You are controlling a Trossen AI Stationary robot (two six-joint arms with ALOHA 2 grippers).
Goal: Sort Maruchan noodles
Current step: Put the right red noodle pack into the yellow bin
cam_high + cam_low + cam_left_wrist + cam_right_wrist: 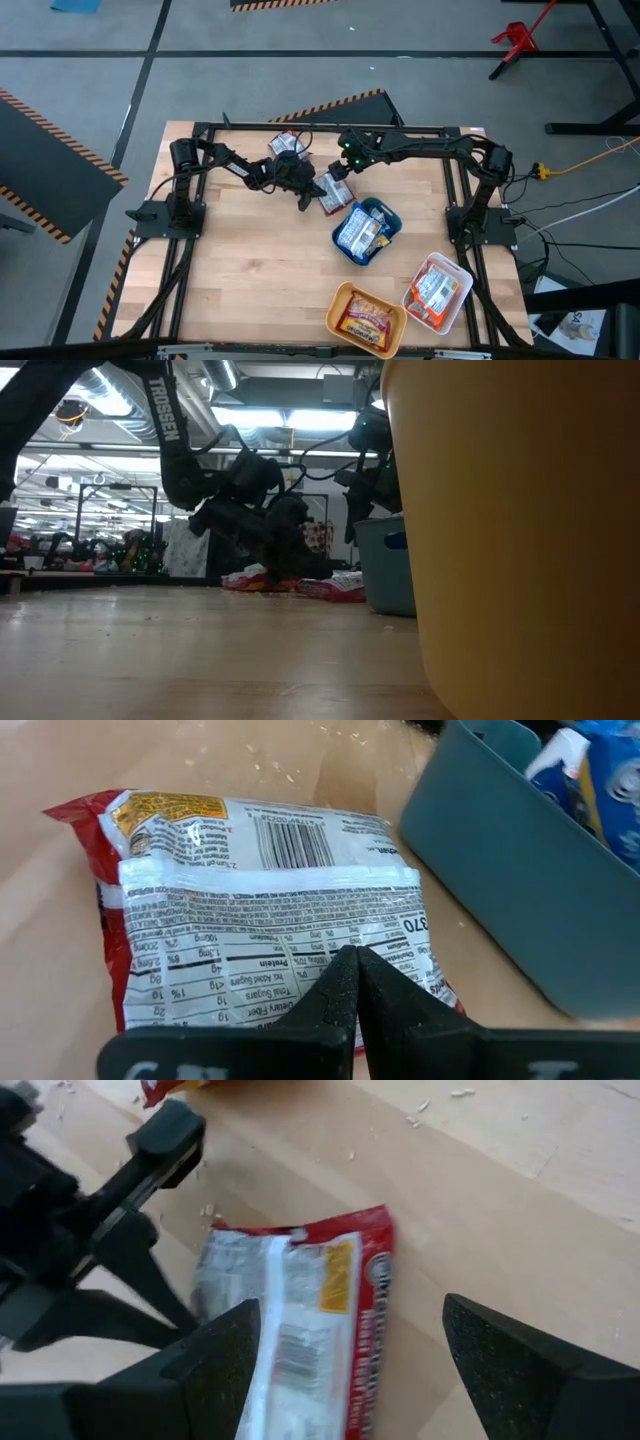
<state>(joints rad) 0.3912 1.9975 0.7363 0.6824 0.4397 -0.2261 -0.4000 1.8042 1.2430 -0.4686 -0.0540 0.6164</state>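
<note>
Right gripper (350,1370) above red-and-white packet (290,1330)

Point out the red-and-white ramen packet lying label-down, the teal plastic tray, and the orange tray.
Red-and-white crinkly ramen packet (270,910), left wrist view, printed back panel.
Teal plastic tray (510,890), left wrist view, outer wall.
Orange plastic tray (338,300), high view, rim.

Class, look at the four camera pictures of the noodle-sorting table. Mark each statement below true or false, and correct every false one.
1. The left pincer is shut. True.
2. The right pincer is shut. False: it is open, above a red-and-white packet.
3. The teal tray holds blue-and-white packets. True.
4. The orange tray is empty. False: a packet lies in it.
5. The red-and-white packet lies label side up. False: its barcode side faces up.
</note>
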